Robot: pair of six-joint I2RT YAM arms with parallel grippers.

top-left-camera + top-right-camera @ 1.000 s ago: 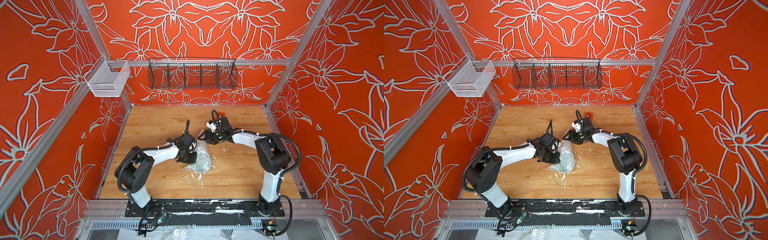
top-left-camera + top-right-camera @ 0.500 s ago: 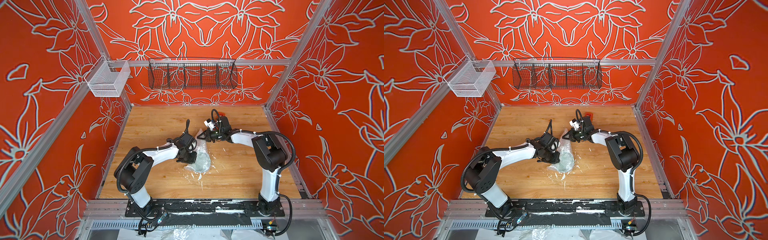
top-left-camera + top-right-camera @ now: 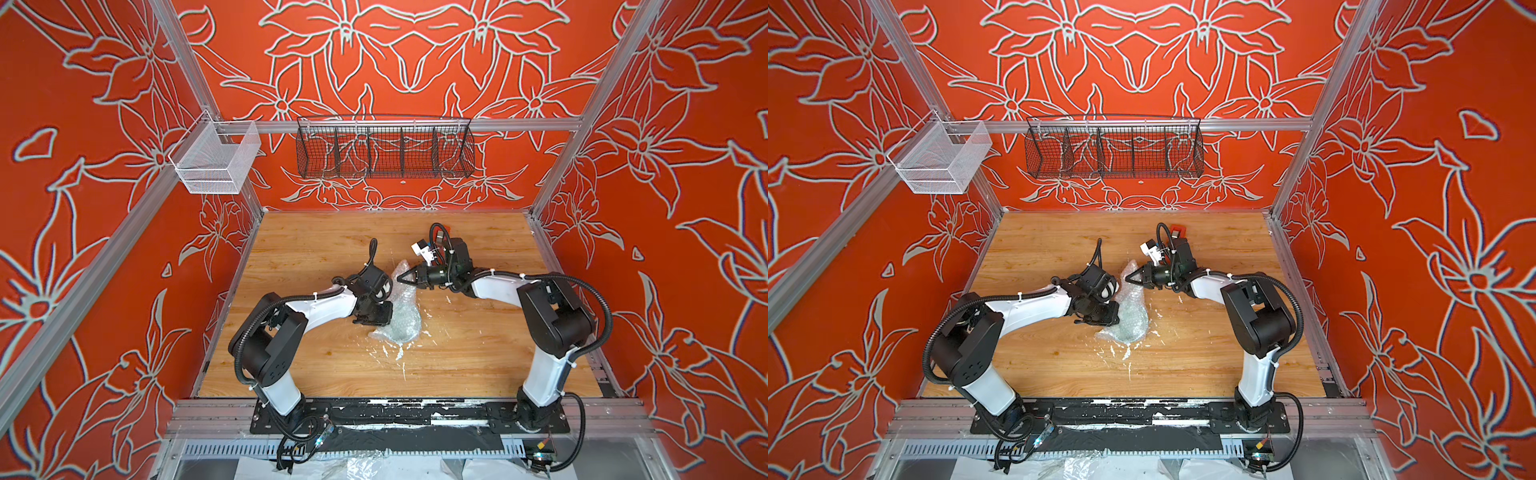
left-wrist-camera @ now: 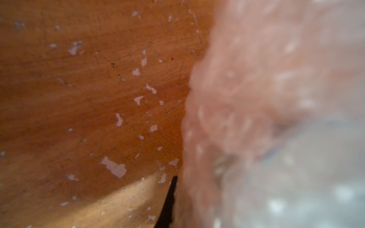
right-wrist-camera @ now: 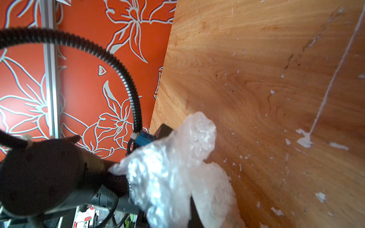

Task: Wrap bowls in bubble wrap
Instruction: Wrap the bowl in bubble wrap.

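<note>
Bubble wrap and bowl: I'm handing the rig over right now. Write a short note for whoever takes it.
Right claw: shut on a raised peak of the clear, translucent bubble wrap, at its far end.
Left claw: shut, pressed into the bundle's side, apparently pinching wrap.
Small round bowl: on the wooden table, under the wrap, only a dim greenish shape.
Done: wrap bunched over the bowl.
To do: fold the raised end over and close the bundle.

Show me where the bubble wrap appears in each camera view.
Top view: bubble wrap in the middle of the wooden table.
Top view: again in the middle.
Left wrist: very close, blurred, beside bare wood.
Right wrist: bunched up, near the camera.
Shared landmark: the wooden table, flecked white.
</note>
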